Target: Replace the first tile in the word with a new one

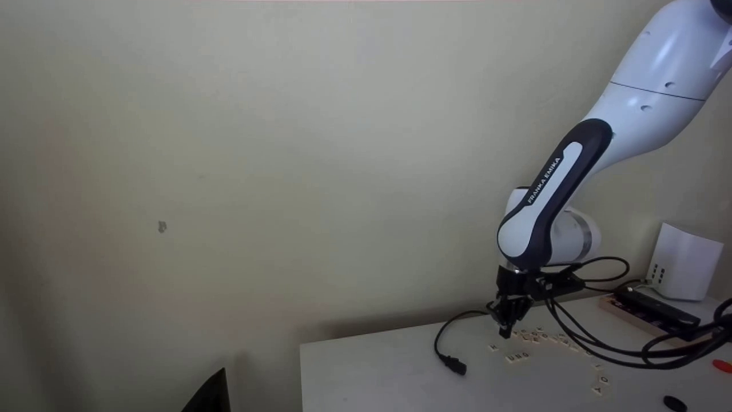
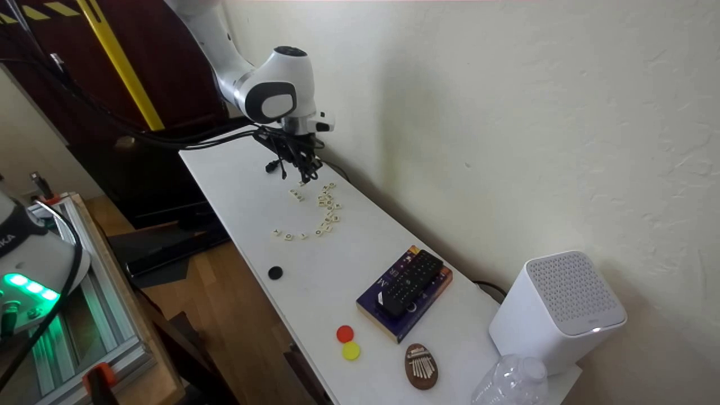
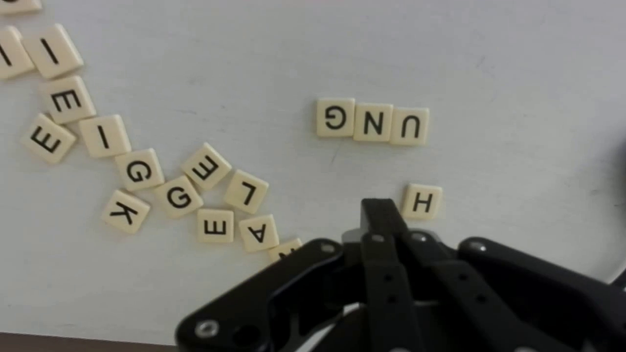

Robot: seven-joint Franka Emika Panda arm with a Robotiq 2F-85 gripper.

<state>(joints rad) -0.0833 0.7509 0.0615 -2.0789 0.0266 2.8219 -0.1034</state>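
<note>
My gripper (image 1: 505,331) points down, low over a white table (image 2: 320,275), its two fingers (image 3: 379,217) clenched together; I cannot tell whether their tips touch the table. Just beside them in the wrist view lies a loose tile (image 3: 422,201) lettered H. Near it, but apart, is the word (image 3: 373,122): three tiles side by side in a row, upside down in this view, spelling U, N, G when turned around. The H is closest to the U tile (image 3: 410,126).

Left of these, a crooked chain of tiles (image 3: 139,169) winds away. Only the wrist view makes the letters easy to read, among them E, I, G, K, L and A, but its edge cuts the chain off. In both exterior views the chain curves farther across the table, and a black plug (image 1: 454,365) on a cable (image 1: 436,342) lies near my gripper.

Farther out, both exterior views show things the wrist view does not: a remote control (image 2: 410,284) lying on a book (image 2: 419,306), a white box (image 2: 554,320), a red disc (image 2: 345,333) and a black disc (image 2: 275,273). In an exterior view I also find a yellow disc (image 2: 351,351) just beside the red one, a wooden thumb piano (image 2: 421,367) and a clear bottle (image 2: 512,385) by the box.
</note>
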